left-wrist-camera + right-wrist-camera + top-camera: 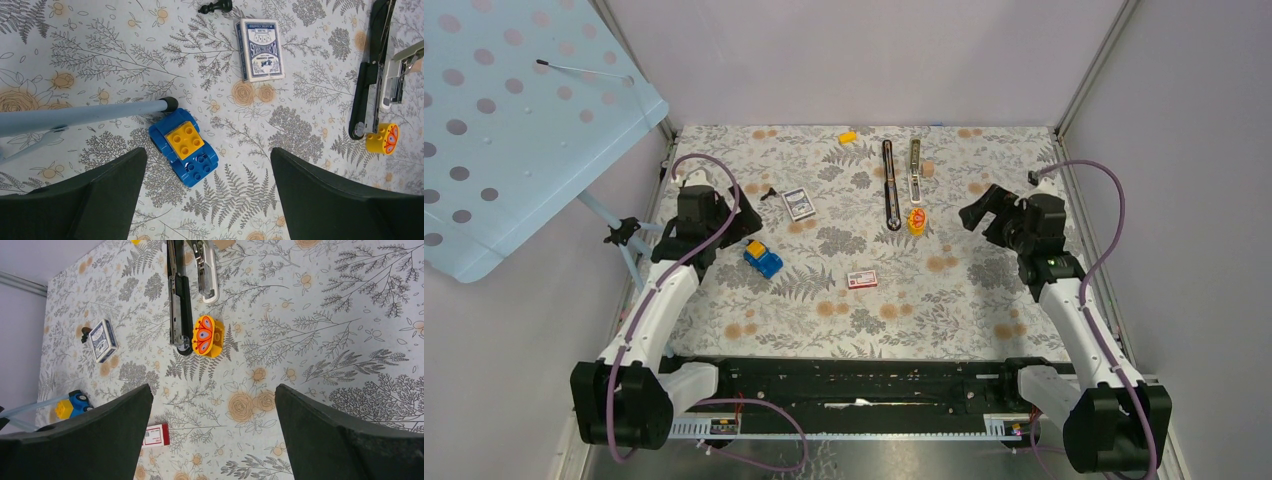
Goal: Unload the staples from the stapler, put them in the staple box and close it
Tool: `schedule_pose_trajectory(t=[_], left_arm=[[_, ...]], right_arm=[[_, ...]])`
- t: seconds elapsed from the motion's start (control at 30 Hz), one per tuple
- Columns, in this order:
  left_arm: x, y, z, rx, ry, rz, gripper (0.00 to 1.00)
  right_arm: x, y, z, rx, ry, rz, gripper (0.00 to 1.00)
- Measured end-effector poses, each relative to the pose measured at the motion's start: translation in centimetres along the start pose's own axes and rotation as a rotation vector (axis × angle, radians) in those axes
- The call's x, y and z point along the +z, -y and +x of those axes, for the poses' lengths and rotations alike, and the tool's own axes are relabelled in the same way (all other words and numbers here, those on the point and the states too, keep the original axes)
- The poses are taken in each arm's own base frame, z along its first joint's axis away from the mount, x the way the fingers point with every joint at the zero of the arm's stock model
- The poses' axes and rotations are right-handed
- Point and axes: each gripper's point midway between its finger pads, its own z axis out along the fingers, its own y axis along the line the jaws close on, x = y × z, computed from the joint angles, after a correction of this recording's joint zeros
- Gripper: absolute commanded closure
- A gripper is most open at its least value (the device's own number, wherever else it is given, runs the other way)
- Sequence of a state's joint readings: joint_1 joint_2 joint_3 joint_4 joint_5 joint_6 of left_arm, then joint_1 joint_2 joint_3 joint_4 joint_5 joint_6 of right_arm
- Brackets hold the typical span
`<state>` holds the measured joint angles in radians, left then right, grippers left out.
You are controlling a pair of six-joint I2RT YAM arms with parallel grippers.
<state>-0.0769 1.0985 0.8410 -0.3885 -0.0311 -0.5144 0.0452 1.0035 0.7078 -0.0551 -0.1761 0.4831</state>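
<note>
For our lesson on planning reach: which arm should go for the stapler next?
Probably right. The right gripper, open, sits close beside the stapler; the left gripper, also open, is farther off, by the toy car.

The left arm (652, 310) rises from its base at the near left and reaches toward the far side, bent at the elbow. Its wrist tips the left gripper (720, 238) down and to the right, jaws spread wide. The right arm (1079, 320) rises from the near right in the same way, its right gripper (982, 208) pointing left with jaws wide apart.
</note>
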Motion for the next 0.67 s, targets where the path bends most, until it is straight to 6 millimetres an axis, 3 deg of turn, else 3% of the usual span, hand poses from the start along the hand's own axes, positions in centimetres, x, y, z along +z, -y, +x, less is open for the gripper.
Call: schedule_pose_trajectory(t=[0.67], left_arm=[[-0.42, 0.67, 0.22, 0.02, 0.0, 0.051, 0.01]], right_arm=[[0.8, 0.94, -0.82, -0.021, 0.082, 0.022, 0.0]])
